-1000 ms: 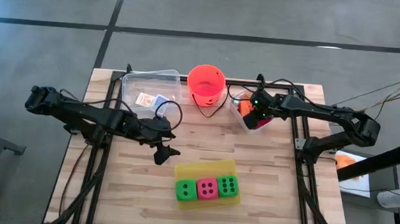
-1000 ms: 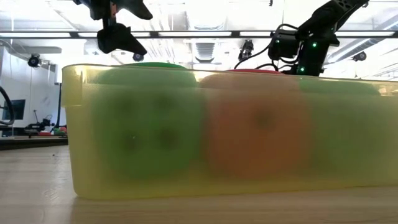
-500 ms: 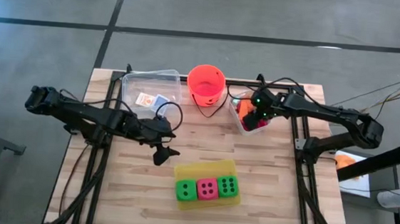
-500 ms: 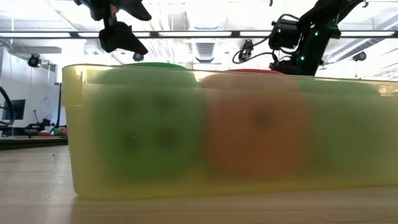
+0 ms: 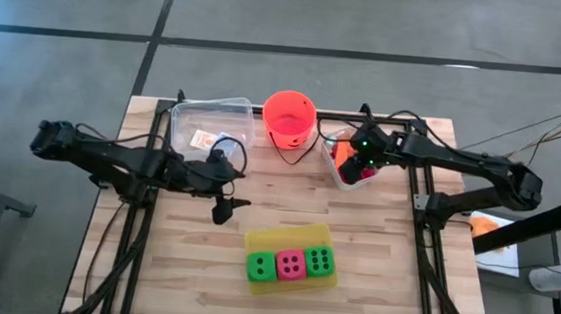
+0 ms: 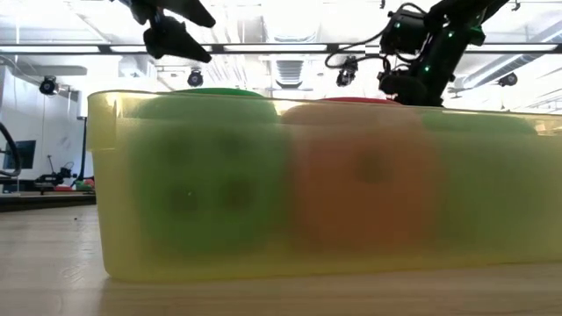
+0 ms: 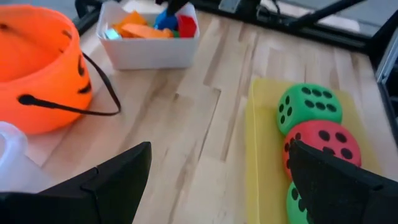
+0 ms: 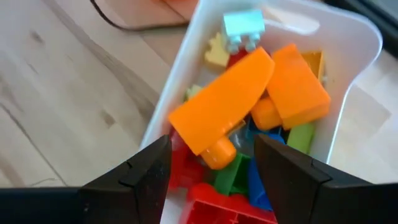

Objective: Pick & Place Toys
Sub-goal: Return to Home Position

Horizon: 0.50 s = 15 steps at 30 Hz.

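Low in the middle of the overhead frame, three foam dice sit side by side in a flat yellow tray (image 5: pixel 289 235): a green die (image 5: pixel 261 267) at the left, a pink die (image 5: pixel 291 265) in the middle and a second green die (image 5: pixel 319 261) at the right. Their row runs left to right across the frame, the right end a touch higher. All three carry black dots, and the right one shows six on top. From table height they are only blurs behind the tray's wall.

Up and right of centre, the right gripper (image 5: pixel 360 169) hangs over a white bin (image 7: pixel 149 57) heaped with plastic bricks. Its jaws are spread apart with nothing in them. Two orange bricks (image 8: pixel 221 109) lie on top of the heap, the longer one slanting from lower left to upper right in the wrist picture. Red, blue, green and pale blue pieces lie around them.

Left of centre, the left gripper (image 5: pixel 228 211) is above bare table, jaws wide and empty. An orange bucket (image 5: pixel 289 118) stands at top centre. A clear tub (image 5: pixel 189 110) beside it holds a card (image 5: pixel 202 139).
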Each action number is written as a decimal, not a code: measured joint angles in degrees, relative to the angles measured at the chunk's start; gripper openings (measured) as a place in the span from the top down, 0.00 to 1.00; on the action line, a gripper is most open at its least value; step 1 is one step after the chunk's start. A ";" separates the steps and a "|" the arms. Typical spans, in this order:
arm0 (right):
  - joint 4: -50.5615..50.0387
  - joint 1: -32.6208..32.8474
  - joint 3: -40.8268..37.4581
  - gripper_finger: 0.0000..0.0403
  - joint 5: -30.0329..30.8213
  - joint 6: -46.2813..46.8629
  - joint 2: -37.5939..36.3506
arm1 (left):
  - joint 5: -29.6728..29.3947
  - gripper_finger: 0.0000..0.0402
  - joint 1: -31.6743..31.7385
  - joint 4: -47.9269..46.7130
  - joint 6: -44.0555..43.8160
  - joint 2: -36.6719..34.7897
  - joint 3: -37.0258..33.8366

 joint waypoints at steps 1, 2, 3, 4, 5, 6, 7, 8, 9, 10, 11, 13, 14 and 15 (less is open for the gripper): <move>0.32 0.25 0.00 0.45 0.00 -0.16 -0.63 | -0.12 0.09 0.00 -0.02 0.00 -0.64 0.00; 0.55 0.57 0.00 0.45 -0.02 -0.40 -1.37 | -0.11 0.09 0.00 -0.02 0.00 -1.36 0.00; 0.97 0.94 0.00 0.45 -0.01 -0.48 -2.14 | -0.11 0.09 0.00 -0.04 0.00 -2.13 0.00; 1.53 1.32 -0.01 0.46 -0.01 -0.38 -3.01 | -0.11 0.09 0.00 -0.02 0.01 -2.85 0.00; 2.00 1.85 -0.02 0.47 0.02 -0.19 -3.90 | -0.09 0.09 0.00 -0.06 0.31 -3.56 0.02; 2.53 2.57 -0.02 0.49 0.04 0.18 -4.76 | -0.11 0.09 0.00 -0.26 0.85 -4.18 0.02; 3.51 3.46 -0.02 0.52 0.08 0.30 -5.71 | -0.13 0.09 0.00 -0.43 1.28 -4.58 0.02; 4.57 4.35 -0.02 0.56 0.15 0.29 -6.62 | -0.11 0.09 0.00 -0.44 1.76 -5.02 0.02; 5.64 5.20 -0.02 0.60 0.11 0.30 -7.48 | -0.13 0.09 0.09 -0.48 2.69 -5.34 0.02; 7.00 6.07 -0.02 0.66 0.07 0.18 -8.28 | -0.24 0.09 0.18 -0.47 3.97 -5.65 0.02; 8.41 6.84 -0.02 0.72 0.00 -0.13 -9.16 | -0.48 0.09 0.22 -0.48 5.10 -5.95 0.02; 10.34 8.02 -0.02 0.85 -0.04 -1.22 -10.97 | -0.54 0.09 0.25 -0.45 5.78 -6.22 0.07; 11.37 8.67 -0.02 0.92 -0.29 -2.01 -11.94 | -0.54 0.09 0.26 -0.53 5.78 -6.26 0.07; 12.04 9.27 -0.02 0.94 -0.61 -2.89 -12.92 | -0.54 0.09 0.26 -0.55 5.76 -6.27 0.07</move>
